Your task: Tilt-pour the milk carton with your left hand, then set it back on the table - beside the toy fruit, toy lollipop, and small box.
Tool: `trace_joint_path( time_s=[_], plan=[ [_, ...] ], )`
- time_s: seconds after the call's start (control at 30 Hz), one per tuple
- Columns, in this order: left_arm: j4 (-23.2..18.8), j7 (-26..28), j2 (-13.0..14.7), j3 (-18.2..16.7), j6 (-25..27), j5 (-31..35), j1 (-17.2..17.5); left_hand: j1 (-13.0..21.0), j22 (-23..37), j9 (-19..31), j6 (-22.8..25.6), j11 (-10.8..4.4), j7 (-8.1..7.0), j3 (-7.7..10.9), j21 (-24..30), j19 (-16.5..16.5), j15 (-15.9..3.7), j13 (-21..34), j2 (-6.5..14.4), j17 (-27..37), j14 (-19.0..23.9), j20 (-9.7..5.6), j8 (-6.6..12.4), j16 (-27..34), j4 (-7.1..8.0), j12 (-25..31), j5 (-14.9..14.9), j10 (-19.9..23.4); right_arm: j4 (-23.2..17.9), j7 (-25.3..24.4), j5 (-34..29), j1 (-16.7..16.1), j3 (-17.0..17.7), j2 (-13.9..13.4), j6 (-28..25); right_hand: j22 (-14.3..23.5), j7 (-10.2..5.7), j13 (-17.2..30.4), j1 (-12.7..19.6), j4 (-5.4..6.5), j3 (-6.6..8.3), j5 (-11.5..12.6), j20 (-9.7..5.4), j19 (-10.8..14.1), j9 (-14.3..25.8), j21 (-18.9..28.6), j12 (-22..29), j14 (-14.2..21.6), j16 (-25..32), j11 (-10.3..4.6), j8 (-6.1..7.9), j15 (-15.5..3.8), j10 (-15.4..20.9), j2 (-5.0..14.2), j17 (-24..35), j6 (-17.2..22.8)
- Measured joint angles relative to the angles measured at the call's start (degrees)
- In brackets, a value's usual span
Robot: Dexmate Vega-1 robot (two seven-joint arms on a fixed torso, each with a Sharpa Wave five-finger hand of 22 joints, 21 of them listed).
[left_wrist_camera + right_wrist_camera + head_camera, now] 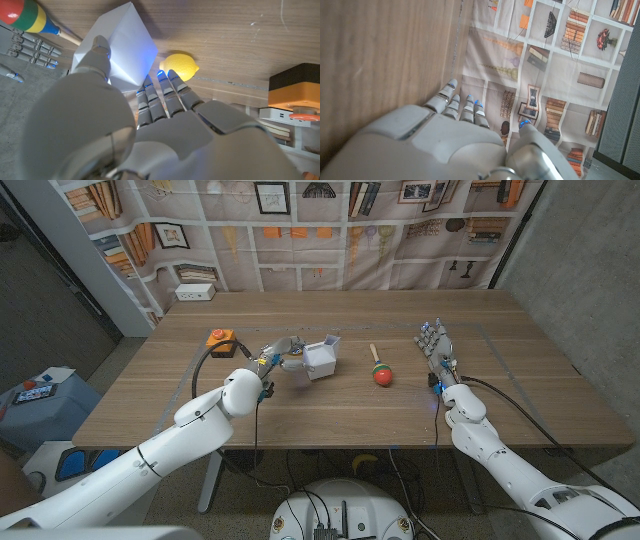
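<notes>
The white milk carton (322, 358) is near the table's middle, leaning slightly, and my left hand (281, 356) grips it from its left side. In the left wrist view my thumb lies on one face of the carton (122, 47) and my fingers (162, 95) reach along the other side. A yellow toy lemon (179, 65) lies just beyond those fingers. The toy lollipop (381, 372), with a red, green and yellow head, lies right of the carton. An orange and black small box (220, 338) sits to the left. My right hand (437, 352) rests on the table at the right, fingers straight, holding nothing.
A white box (195, 293) stands at the table's far left edge by the printed backdrop. Bare wood (330, 415) stretches between the objects and the near edge. In the left wrist view the lollipop (22, 15) and the small box (295, 90) flank the carton.
</notes>
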Motion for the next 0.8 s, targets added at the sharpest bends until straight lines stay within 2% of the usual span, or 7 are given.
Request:
trace_joint_path(
  time_s=[0.3, 0.37, 0.63, 0.7, 0.8],
  plan=[
    [0.9, 1.2, 0.3, 0.8, -0.2, -3.3, -0.5, 0.0, 0.0, 0.0, -0.5, 0.31, 0.48, -0.14, 0.0, -0.1, 0.00, 0.0, 0.0, 0.0, 0.0, -0.13, -0.24, 0.0, 0.14, -0.4, 0.0, -0.3, 0.7, 0.1, -0.1, 0.5, -0.1, 0.2, -0.2, 0.0, 0.00, 0.0, 0.0, -0.25, 0.24, 0.0, 0.00, 0.0, 0.0, 0.0, 0.0, 0.0, 0.2, 0.00, 0.00, 0.00, 0.0, 0.00, 0.0, 0.0],
    [1.0, 1.4, 0.4, 0.9, -0.2, -3.8, -0.6, -0.9, 0.0, 0.0, -1.2, 0.72, 0.26, -0.15, 0.0, -0.2, -0.10, 0.0, 0.9, 0.0, -0.2, -0.21, -0.29, -0.2, 0.14, -0.4, 0.0, -0.7, 0.7, 0.1, -0.1, 0.5, -0.2, 0.2, -0.2, 0.0, 0.00, 0.0, 0.0, -0.08, 0.41, 0.0, 0.00, 0.0, 0.0, 0.0, 0.0, 0.0, 0.2, 0.00, 0.00, 0.00, 0.0, 0.00, 0.0, 0.0],
    [1.2, 1.9, 0.9, 1.4, -0.2, -5.5, -1.1, -0.5, 0.0, 0.0, -4.0, 1.74, 0.35, -1.06, -0.4, -1.0, 0.00, 0.4, 1.6, -0.2, -1.5, -0.08, -1.95, -0.7, 0.11, -1.8, 0.2, -3.2, 0.6, -0.1, -0.1, 0.5, -0.2, 0.2, -0.4, 0.0, 0.00, 0.0, 0.0, -0.08, 0.40, 0.0, 0.00, 0.0, 0.0, 0.0, 0.0, 0.0, 0.2, 0.00, 0.00, 0.00, 0.0, 0.00, 0.0, 0.0],
    [1.2, 2.0, 1.1, 1.4, -0.1, -5.8, -1.2, -0.9, 0.0, -0.2, -4.3, 2.30, 0.36, -1.44, -0.4, -1.3, 0.07, 0.4, 1.9, -0.2, -2.0, -0.04, -2.36, -1.1, 0.16, -2.1, 0.3, -3.8, 0.6, -0.1, -0.1, 0.5, -0.2, 0.2, -0.4, 0.0, 0.00, 0.0, 0.0, -0.08, 0.40, 0.0, 0.00, 0.0, 0.0, 0.0, 0.0, 0.0, 0.2, 0.00, 0.00, 0.00, 0.0, 0.00, 0.0, 0.0],
    [1.2, 2.2, 1.5, 1.5, 0.0, -6.4, -1.3, -2.4, 0.0, -0.2, -5.2, 2.68, 0.30, -1.91, -0.4, -1.9, 0.15, 0.4, 1.4, -0.4, -3.1, -0.05, -2.98, -1.7, 0.17, -2.9, 0.5, -5.6, 0.6, -0.1, -0.1, 0.5, -0.2, 0.3, -0.4, 0.0, 0.00, 0.0, 0.0, -0.08, 0.40, 0.0, 0.00, 0.0, 0.0, 0.0, 0.0, 0.0, 0.2, 0.00, 0.00, 0.00, 0.0, 0.00, 0.0, 0.0]
  ],
)
